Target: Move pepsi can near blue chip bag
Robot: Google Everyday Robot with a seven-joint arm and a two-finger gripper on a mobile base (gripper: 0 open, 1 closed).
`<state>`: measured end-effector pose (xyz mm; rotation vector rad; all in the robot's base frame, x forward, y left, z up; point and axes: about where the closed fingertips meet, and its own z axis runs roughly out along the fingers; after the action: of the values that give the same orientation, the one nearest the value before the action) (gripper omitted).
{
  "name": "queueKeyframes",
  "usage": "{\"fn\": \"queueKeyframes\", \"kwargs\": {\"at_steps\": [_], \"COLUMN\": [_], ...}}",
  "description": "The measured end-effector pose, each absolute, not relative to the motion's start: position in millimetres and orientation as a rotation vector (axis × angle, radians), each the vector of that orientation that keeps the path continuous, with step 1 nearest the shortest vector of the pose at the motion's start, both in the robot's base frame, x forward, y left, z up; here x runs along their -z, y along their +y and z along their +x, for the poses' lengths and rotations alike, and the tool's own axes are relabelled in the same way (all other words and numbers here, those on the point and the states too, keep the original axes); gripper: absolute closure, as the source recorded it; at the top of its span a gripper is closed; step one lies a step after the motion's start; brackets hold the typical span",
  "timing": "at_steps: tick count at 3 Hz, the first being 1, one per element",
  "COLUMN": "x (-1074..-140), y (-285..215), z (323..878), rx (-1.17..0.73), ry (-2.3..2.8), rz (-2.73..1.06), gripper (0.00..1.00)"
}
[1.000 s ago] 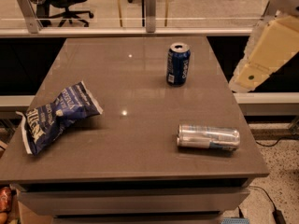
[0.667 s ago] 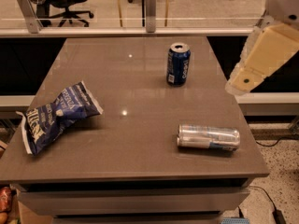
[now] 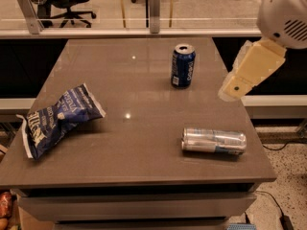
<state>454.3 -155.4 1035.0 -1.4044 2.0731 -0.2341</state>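
The pepsi can (image 3: 183, 65), short, dark blue, silver-topped with white lettering, stands upright at upper centre of the frame, well apart from the wrinkled blue chip bag (image 3: 57, 120) at left. The gripper (image 3: 236, 86) hangs at right; its state cannot be told.

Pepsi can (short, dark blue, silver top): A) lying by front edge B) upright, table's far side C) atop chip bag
B: the dark blue pepsi can stands upright at the grey table's far side; the slim silver can lies nearer; the cream gripper shows, right.
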Motion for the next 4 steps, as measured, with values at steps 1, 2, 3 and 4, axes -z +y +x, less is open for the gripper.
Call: {"fn": "queueKeyframes", "kwargs": {"at_steps": [1, 2, 3, 4], "x": [-1018, -1004, -989, -977], "y": [-154, -154, -154, -152], "z": [468, 479, 491, 507], "rx": [0.199, 0.170, 0.143, 0.132], "ry": [2.089, 2.099, 2.102, 2.092], "rz": [-1.378, -1.357, -1.341, -1.329], "gripper": [0.00, 0.00, 0.00, 0.00]}}
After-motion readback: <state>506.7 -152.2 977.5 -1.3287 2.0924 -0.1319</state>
